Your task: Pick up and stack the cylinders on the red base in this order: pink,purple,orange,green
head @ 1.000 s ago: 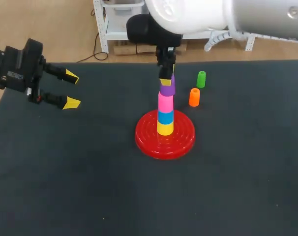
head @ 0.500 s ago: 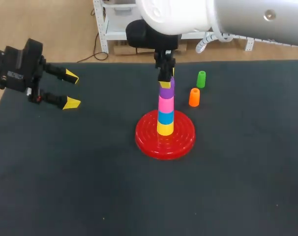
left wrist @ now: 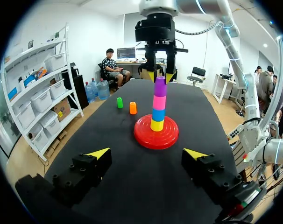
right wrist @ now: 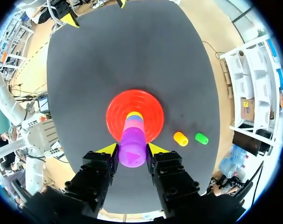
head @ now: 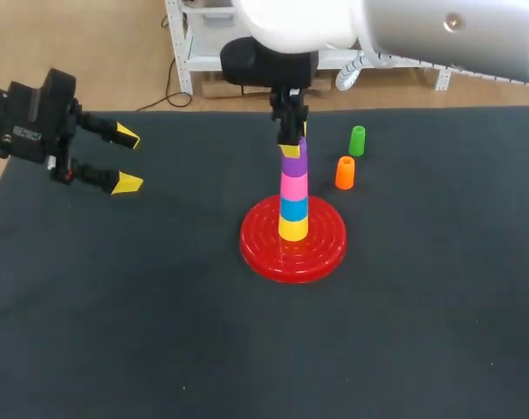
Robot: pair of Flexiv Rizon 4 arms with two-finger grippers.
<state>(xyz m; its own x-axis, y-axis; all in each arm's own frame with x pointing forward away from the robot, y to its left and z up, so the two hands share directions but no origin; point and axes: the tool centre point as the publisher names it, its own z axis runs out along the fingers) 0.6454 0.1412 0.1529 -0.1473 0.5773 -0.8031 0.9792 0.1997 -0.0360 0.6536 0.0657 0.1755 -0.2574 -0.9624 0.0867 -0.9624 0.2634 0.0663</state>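
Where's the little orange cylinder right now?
In the head view, the orange cylinder stands on the table right of the stack on the red base, close beside the green cylinder.

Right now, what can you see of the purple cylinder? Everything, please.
The purple cylinder looks like smooth, glossy plastic. It tapers slightly, and its top face shows a darker triangular mark in the right wrist view. It stands upright as the top piece of the stack, resting on the pink cylinder, above the blue cylinder and yellow cylinder on the red base. The right end effector comes from above, with its yellow-tipped fingers against the cylinder's upper part on two sides.
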